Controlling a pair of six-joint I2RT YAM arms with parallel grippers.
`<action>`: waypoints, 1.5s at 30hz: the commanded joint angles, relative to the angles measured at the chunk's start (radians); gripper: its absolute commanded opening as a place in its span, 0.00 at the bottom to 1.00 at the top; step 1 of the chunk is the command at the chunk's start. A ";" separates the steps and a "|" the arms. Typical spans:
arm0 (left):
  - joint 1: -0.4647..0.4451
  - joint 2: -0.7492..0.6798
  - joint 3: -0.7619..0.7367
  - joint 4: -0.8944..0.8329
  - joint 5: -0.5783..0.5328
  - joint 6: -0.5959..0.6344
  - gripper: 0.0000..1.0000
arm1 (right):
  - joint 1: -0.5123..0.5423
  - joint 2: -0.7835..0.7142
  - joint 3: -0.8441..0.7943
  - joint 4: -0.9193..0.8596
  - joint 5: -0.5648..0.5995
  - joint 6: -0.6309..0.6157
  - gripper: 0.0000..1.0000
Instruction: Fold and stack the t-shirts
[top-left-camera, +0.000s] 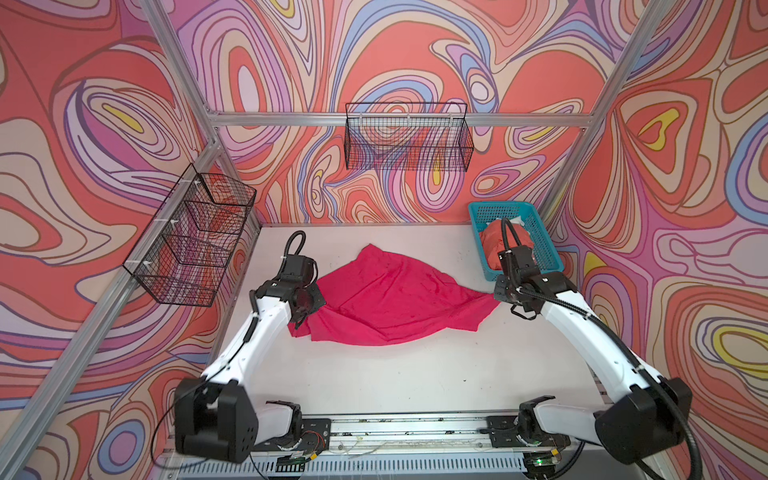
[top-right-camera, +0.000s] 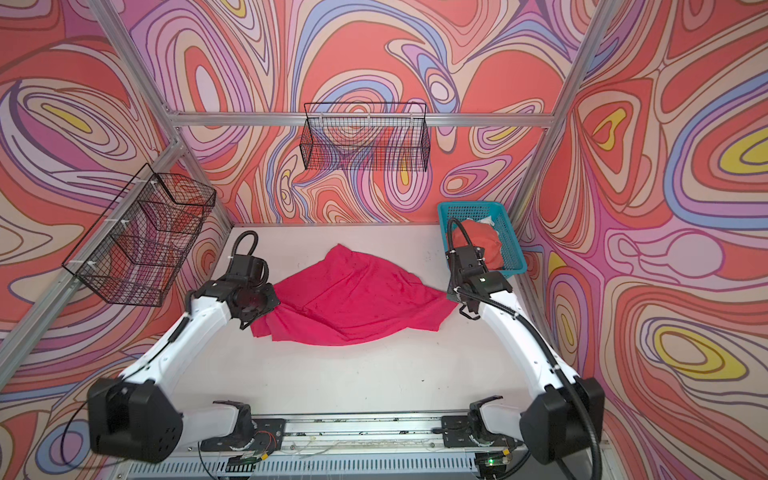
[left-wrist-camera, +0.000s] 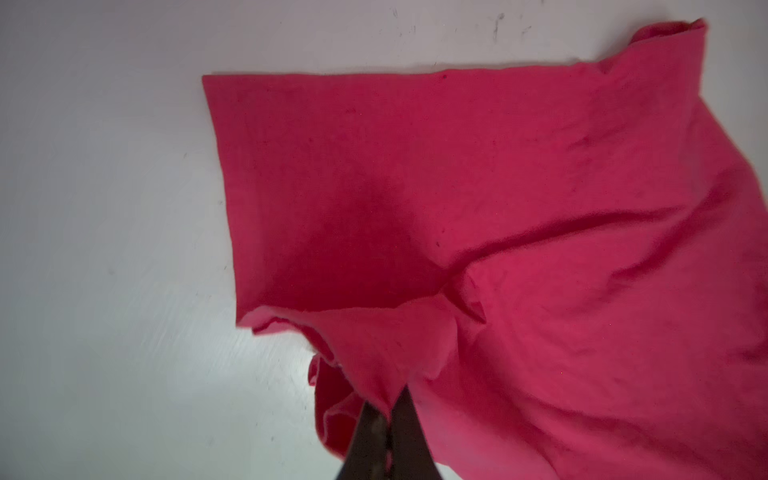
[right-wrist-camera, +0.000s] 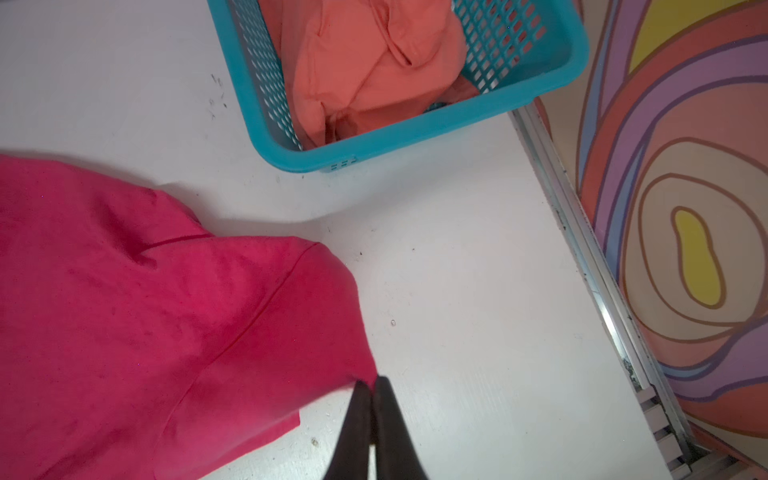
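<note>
Left tool (left-wrist-camera: 388, 415) up close is nipped nearly shut on a tented corner of the magenta t-shirt (left-wrist-camera: 498, 208), and the right tool (right-wrist-camera: 372, 388) is clamped tight on its sleeve edge. In both top views we see it strung left-to-right across the counter (top-left-camera: 353, 374), but both pinches are hidden there. The coral-orange t-shirt (right-wrist-camera: 365, 62) sits in the teal basket (right-wrist-camera: 415, 129).

The left arm (top-left-camera: 266, 328) is reaching forward on the left in both top views, its wrist bending downward at the far end. The left tool (left-wrist-camera: 388, 409) is pinching a peak of the pink t-shirt (left-wrist-camera: 498, 187), its dark fingers lying nearly together around the cloth. The right arm (top-left-camera: 582, 328) is stretching forward on the right in a mirrored pose. The right tool (right-wrist-camera: 372, 384) is pointing down, its fingers pressing together on the same t-shirt's corner.
</note>
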 joint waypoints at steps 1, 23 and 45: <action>0.029 0.139 0.045 0.111 -0.033 0.030 0.83 | -0.006 0.045 0.016 0.069 -0.016 -0.038 0.00; 0.033 -0.289 -0.467 0.224 0.113 -0.075 0.27 | -0.005 0.055 -0.033 0.108 -0.067 -0.042 0.00; 0.034 -0.082 -0.472 0.357 0.083 -0.050 0.28 | -0.007 0.058 -0.036 0.122 -0.080 -0.042 0.00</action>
